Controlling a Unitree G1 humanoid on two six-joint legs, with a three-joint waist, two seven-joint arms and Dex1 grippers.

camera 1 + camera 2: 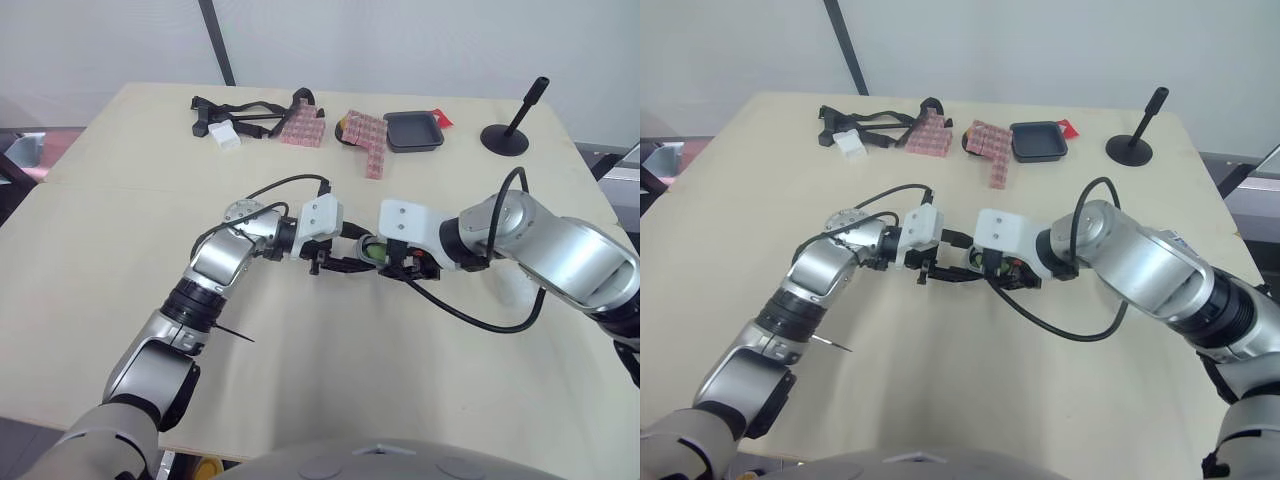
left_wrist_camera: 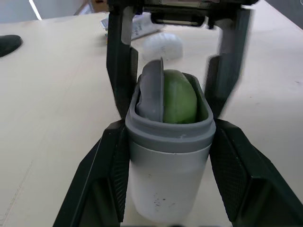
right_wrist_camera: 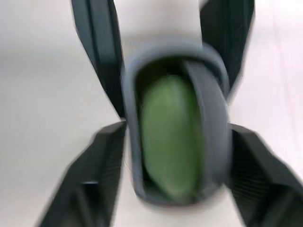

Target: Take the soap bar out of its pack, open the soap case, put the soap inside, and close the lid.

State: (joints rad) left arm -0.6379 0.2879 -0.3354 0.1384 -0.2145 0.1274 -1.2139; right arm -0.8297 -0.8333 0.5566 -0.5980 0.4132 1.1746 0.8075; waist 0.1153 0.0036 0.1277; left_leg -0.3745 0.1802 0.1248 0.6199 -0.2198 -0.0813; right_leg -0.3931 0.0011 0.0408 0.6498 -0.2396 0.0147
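Over a pale beige tabletop [image 1: 120, 250], the robot's left tool [image 2: 169, 135] clamps the body of a grey oval plastic soap case [image 2: 165, 175], its mouth open, a rounded green soap bar [image 2: 180, 101] inside. The right tool [image 3: 175, 132] meets the rim; its grip I cannot tell. The case looks light, rigid and slippery: best held across its long sides

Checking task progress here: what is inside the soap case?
The soap case, clamped in the left gripper, holds the green soap bar beside a grey inner flap. The case wall covers the soap's lower part and the bottom of the case.
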